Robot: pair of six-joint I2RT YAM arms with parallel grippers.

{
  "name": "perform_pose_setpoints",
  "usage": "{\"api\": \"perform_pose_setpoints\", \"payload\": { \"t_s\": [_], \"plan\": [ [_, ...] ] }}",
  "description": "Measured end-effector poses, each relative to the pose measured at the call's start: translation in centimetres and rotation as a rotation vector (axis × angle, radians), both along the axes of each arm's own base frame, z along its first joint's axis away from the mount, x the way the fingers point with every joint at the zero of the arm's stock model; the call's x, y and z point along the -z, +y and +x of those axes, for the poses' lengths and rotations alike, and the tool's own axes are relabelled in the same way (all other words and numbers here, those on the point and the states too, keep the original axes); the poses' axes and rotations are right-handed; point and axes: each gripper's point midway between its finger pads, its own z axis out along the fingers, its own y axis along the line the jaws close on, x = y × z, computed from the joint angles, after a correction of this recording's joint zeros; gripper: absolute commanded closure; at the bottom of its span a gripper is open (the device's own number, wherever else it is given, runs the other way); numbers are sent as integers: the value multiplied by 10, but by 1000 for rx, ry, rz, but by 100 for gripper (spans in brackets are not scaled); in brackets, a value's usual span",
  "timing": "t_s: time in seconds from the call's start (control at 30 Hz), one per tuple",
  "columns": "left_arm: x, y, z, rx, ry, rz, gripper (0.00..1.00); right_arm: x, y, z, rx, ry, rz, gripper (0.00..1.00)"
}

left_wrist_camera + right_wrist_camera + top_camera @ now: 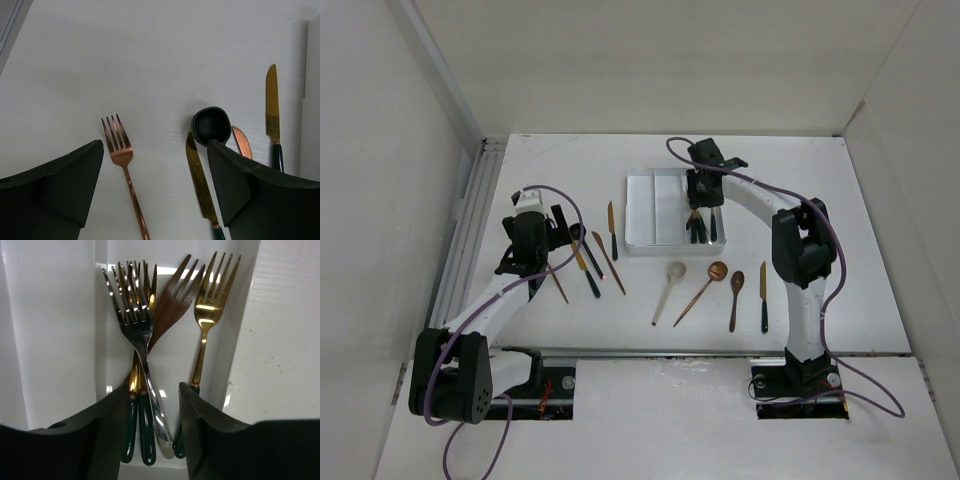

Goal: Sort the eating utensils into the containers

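The white tray (642, 212) has three long compartments. Several forks (137, 335) lie in its right compartment, a silver one crossed over the gold and dark ones. My right gripper (155, 430) hangs open over their handles, fingers either side of them; it also shows in the top view (698, 215). My left gripper (556, 222) is open and empty above the loose utensils left of the tray. Between its fingers lies a copper fork (122, 160), with a gold knife (200, 185) beside the right finger (240, 185) and a black spoon (212, 125) just beyond it.
A copper knife (242, 142) and a gold green-handled knife (272, 107) lie towards the tray edge (312, 100). In front of the tray lie a cream spoon (668, 290), a copper spoon (705, 285), a dark spoon (735, 295) and a gold knife (763, 295).
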Motion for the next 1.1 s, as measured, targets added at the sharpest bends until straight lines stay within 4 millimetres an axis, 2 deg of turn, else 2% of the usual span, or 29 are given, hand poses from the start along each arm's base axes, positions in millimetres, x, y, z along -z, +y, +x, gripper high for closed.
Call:
{"api": "perform_pose_setpoints", "payload": {
  "t_s": [0.1,0.23,0.3,0.37,0.5,0.57,0.63,0.7,0.77,0.83,0.87,0.9,0.97,1.07,1.1],
  "plan": [
    [0,0,0,0,0,0,18,-5,4,2,-6,-8,17,42],
    [0,0,0,0,0,0,18,-18,3,1,8,-25,31,42],
    [0,0,0,0,0,0,18,-35,1,1,25,-54,46,44],
    [0,0,0,0,0,0,18,-61,-4,1,52,-102,76,45],
    [0,0,0,0,0,0,18,-117,-33,-4,134,-209,145,45],
    [0,0,0,0,0,0,18,-137,-58,-8,195,-254,175,37],
    [0,0,0,0,0,0,18,-143,-84,-17,260,-264,193,26],
    [0,0,0,0,0,0,18,-134,-109,-31,327,-239,197,25],
    [0,0,0,-1,0,-1,18,-111,-127,-48,388,-174,195,25],
    [0,0,0,-4,0,-8,18,-83,-138,-69,434,-95,193,32],
    [0,-1,0,-5,1,-11,18,-67,-142,-82,457,-45,193,36],
    [1,-1,0,-7,1,-14,18,-51,-145,-96,474,6,196,45],
    [1,-1,-1,-8,4,-17,18,-24,-148,-125,511,106,201,51],
    [2,-1,-1,-9,5,-19,18,-2,-147,-159,559,191,227,51],
    [2,-1,-1,-9,6,-20,18,1,-146,-168,571,208,239,46]
  ]
}}
